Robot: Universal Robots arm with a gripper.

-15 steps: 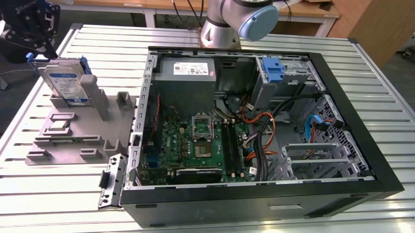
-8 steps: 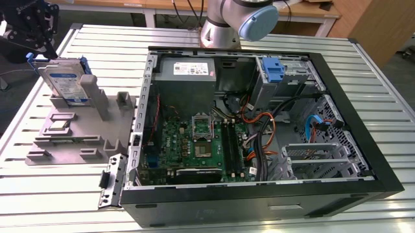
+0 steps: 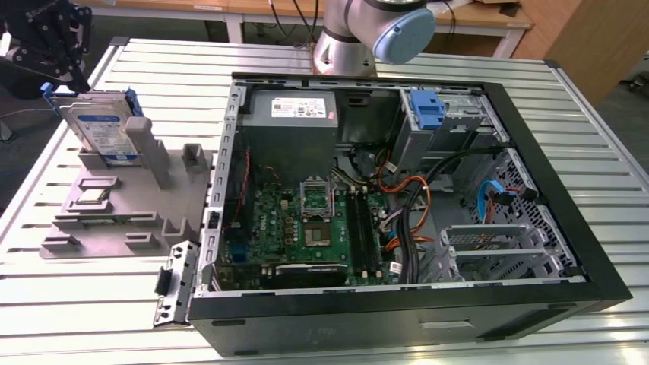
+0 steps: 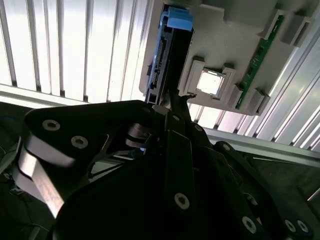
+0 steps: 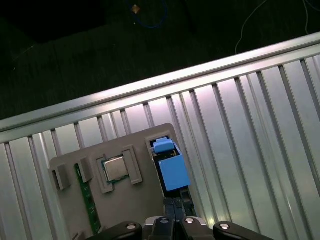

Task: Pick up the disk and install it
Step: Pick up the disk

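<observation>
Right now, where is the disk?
The disk stands on edge in the grey holder at the exterior view's left, beside the open computer case, with the gripper just above it.

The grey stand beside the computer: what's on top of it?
The disk stands upright in a slot; a square chip and a green memory stick lie in recesses. The disk's bottom edge is hidden inside the slot.

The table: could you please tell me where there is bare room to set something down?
Bare table lies at the exterior view's lower left, between the grey fixture and the table edge, and between the disk and the arm's base. Inside the case is crowded with cables.
</observation>
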